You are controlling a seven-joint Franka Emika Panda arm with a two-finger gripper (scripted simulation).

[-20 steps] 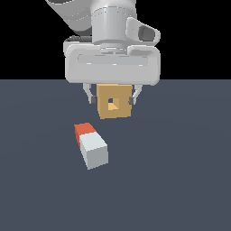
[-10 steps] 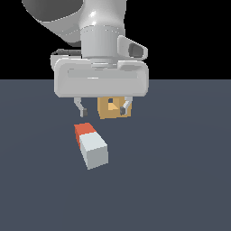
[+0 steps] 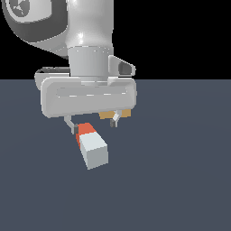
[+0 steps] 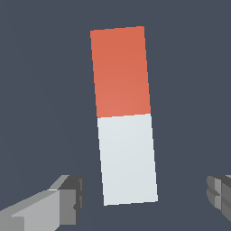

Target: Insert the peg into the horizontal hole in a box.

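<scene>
The peg point(image 3: 91, 144) lies flat on the dark floor, orange-red end toward the back, pale grey-white end toward the front. In the wrist view the peg point(image 4: 124, 115) fills the middle. My gripper point(image 3: 92, 124) is open and empty, hovering just above the peg's red end, one finger point(image 3: 69, 124) on each side of it and apart from it. The grey fingertips point(image 4: 63, 198) show at the wrist picture's edges beside the white end. The tan box point(image 3: 115, 113) is mostly hidden behind my hand; only its lower strip shows. The hole is hidden.
The dark grey floor point(image 3: 180, 180) stretches all around. The big pale hand body point(image 3: 88, 95) blocks much of the back of the scene in the exterior view.
My hand has moved toward the exterior view's left and nearer, from over the box to over the peg's red end. It now hides most of the box. The peg has not moved.
</scene>
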